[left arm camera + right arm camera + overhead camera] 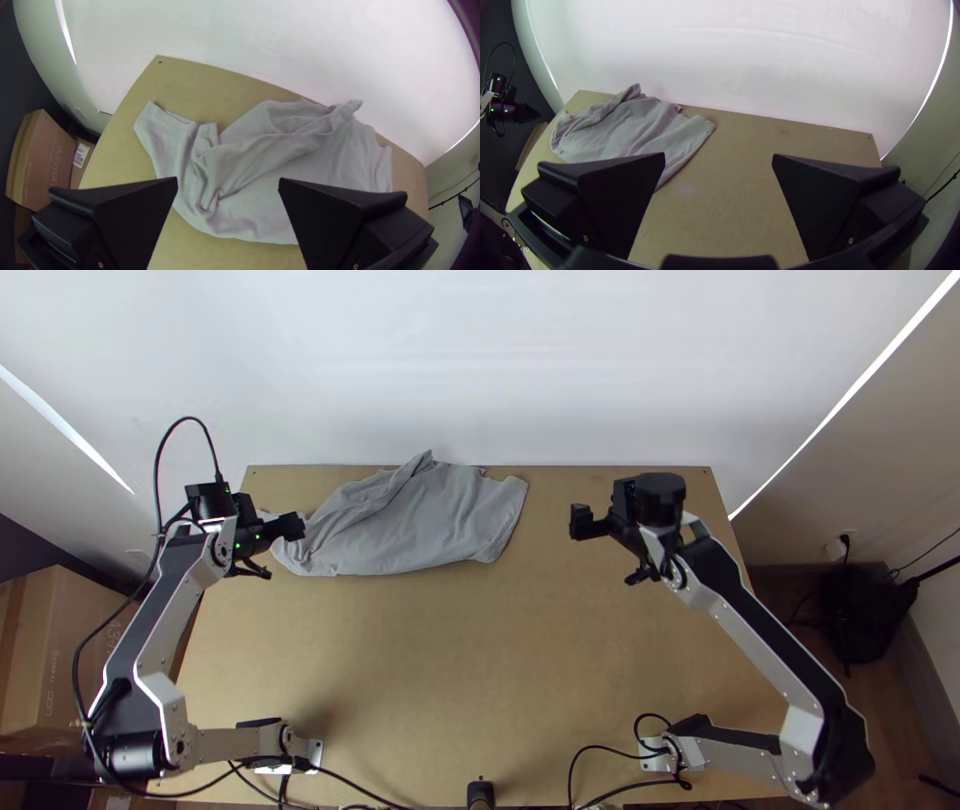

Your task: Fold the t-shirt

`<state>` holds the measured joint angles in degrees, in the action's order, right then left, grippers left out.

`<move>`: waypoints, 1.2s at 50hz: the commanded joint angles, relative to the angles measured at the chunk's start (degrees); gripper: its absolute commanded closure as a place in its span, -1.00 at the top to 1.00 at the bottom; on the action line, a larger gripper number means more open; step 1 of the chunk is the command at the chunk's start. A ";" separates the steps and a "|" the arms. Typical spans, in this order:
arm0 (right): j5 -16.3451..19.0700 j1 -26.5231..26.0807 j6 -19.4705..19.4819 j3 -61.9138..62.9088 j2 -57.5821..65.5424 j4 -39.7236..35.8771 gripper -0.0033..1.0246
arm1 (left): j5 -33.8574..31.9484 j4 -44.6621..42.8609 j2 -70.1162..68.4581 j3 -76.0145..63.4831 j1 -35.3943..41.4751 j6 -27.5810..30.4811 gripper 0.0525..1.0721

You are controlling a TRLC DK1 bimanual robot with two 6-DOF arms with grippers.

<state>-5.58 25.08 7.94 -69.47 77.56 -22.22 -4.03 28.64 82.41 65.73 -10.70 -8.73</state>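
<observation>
In the top view my left gripper (284, 550) stands open over the left end of the grey t-shirt (420, 520), which lies bunched and wrinkled at the table's far left. My right gripper (604, 550) is open over bare table, to the right of the cloth. In the left wrist view, the shirt (270, 165) has creased folds and a sleeve-like end; my left gripper (228, 185) has its fingers wide apart, holding nothing. The right wrist view shows the shirt (630, 130) beyond one finger of my right gripper (719, 160), whose fingers are spread and hold nothing.
The wooden table (420, 670) has bare surface in front of the shirt and to its right. A white wall (480, 360) rises behind its far edge. Black cables (610, 760) lie along the near edge, and a cardboard box (60, 660) stands at the left.
</observation>
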 commanded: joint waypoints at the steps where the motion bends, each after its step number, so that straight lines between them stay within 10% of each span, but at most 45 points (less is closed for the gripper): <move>1: -0.13 0.14 3.22 -5.15 3.56 -1.34 0.93 | -0.54 -0.08 4.25 2.29 -0.81 1.61 0.91; 27: 1.81 0.06 7.96 -13.32 9.89 -1.86 0.92 | 3.15 -6.23 18.22 3.26 -1.69 4.60 0.80; 32: 1.81 -0.21 8.49 -13.58 9.98 -1.34 0.92 | 3.07 -7.73 18.40 2.47 -1.61 4.07 0.05; 35: 1.89 -0.47 8.84 -13.67 9.98 -1.25 0.92 | 3.07 -10.36 17.34 1.41 -1.08 4.60 -0.95; 60: 1.81 -2.93 10.51 -11.47 9.63 -1.86 0.92 | 2.36 5.63 4.25 13.19 5.78 -1.29 -0.96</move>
<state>-3.66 22.41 17.17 -81.69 86.80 -24.10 -1.26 32.53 93.34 74.67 -7.46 -7.99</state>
